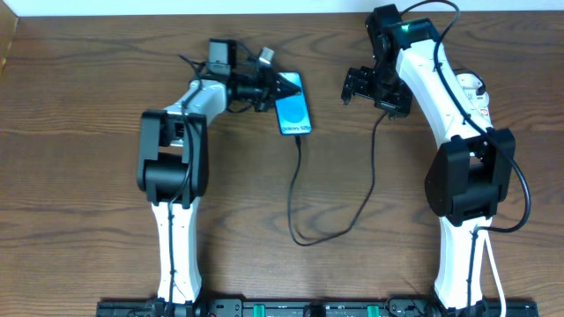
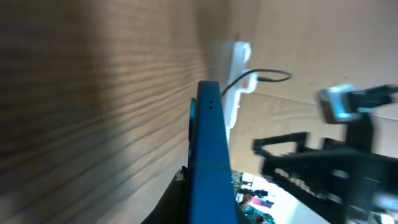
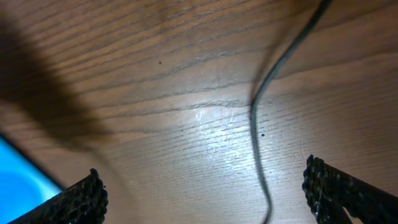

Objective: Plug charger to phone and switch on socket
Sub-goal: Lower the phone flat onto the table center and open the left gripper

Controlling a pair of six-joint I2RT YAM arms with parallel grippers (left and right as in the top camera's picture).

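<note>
The left gripper is clamped on the top end of the phone, mid-table, with the cable running from its bottom edge. The right gripper hangs wide open over the cable. Reaching for the socket, half hidden by the right arm, could snag the cable and tug it out of the phone.
</note>
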